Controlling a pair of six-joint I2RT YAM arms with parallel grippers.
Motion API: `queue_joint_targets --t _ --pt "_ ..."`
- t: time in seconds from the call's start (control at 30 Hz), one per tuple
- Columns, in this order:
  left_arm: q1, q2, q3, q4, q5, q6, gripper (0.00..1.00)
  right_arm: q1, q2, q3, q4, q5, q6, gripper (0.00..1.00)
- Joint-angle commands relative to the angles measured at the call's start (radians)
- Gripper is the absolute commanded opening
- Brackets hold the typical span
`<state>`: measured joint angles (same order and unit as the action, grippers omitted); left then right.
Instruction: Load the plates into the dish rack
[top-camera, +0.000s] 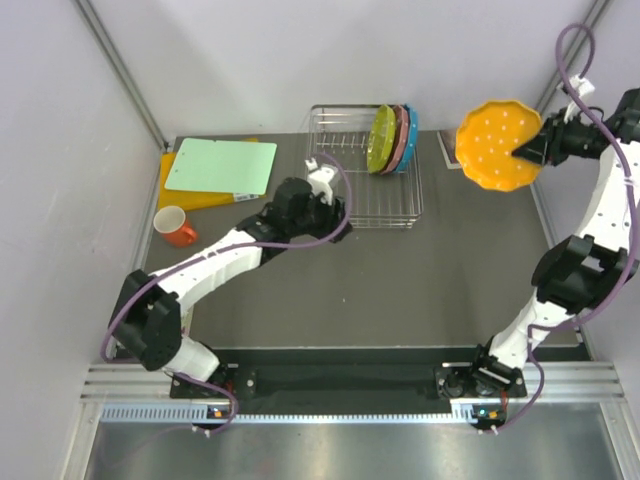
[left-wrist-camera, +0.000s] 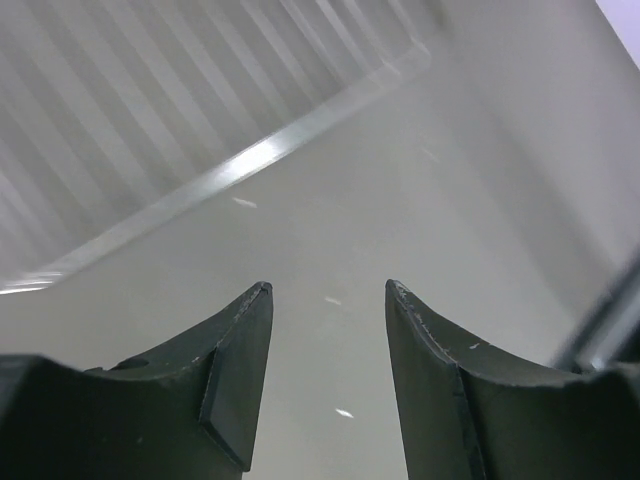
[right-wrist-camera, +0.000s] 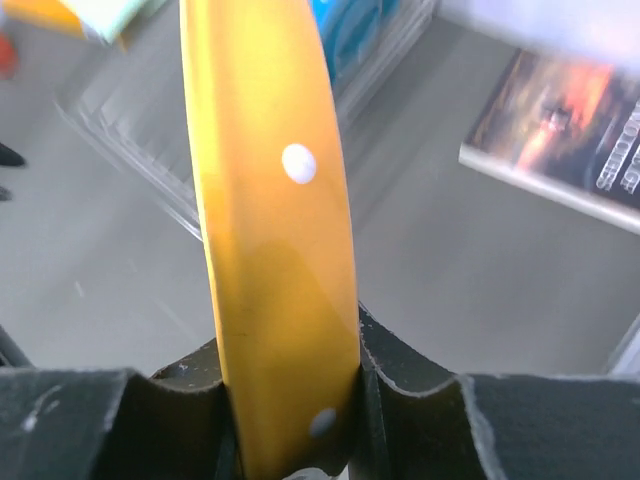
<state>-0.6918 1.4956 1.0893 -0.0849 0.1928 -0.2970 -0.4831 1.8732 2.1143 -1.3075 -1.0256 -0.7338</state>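
While the right jaws pinch the white-dotted, scalloped orange plate (top-camera: 498, 145) only at its rim, aloft beside the silver wire dish rack (top-camera: 345, 200), it could twist or slip and knock the three plates (top-camera: 393, 139) standing there; the left jaws are spread, empty.

Above the right claw (right-wrist-camera: 290, 345), we lose the orange plate (right-wrist-camera: 265, 230) past the top edge; beyond it the dish rack (right-wrist-camera: 130, 135) is a blur, the printed card (right-wrist-camera: 560, 125) cropped right
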Motion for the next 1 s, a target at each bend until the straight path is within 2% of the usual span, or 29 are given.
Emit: queue_joint_targets --t 0.0,0.2,0.27,0.33,0.4,0.53,0.7,0.9,0.97 --pt "0.107 -0.096 -0.002 0.036 -0.052 0.051 0.55 0.04 -0.089 0.035 0.144 -0.105 0.351 0.0" --pt "0.238 -0.158 0.012 0.054 -0.099 0.075 0.56 0.196 -0.066 0.166 0.289 0.059 0.589 0.0" --pt "0.282 -0.164 0.014 0.047 -0.111 0.056 0.57 0.262 -0.025 0.232 0.321 0.091 0.726 0.0" --pt "0.314 -0.169 0.011 0.045 -0.11 0.029 0.57 0.309 -0.022 0.208 0.431 0.136 0.88 0.0" --pt "0.328 -0.17 0.007 0.043 -0.15 0.025 0.58 0.342 -0.014 0.187 0.502 0.208 0.944 0.0" --pt "0.379 -0.13 0.009 0.057 -0.234 0.03 0.58 0.467 0.026 0.252 0.476 0.356 0.889 0.0" --pt "0.422 -0.04 0.004 0.073 -0.263 0.045 0.57 0.612 0.115 0.395 0.493 0.592 0.876 0.0" --pt "0.42 0.048 0.009 0.077 -0.247 0.048 0.56 0.707 0.228 0.506 0.56 0.902 0.936 0.0" --pt "0.42 0.072 0.018 0.077 -0.236 0.055 0.56 0.724 0.263 0.532 0.565 0.963 0.944 0.0"
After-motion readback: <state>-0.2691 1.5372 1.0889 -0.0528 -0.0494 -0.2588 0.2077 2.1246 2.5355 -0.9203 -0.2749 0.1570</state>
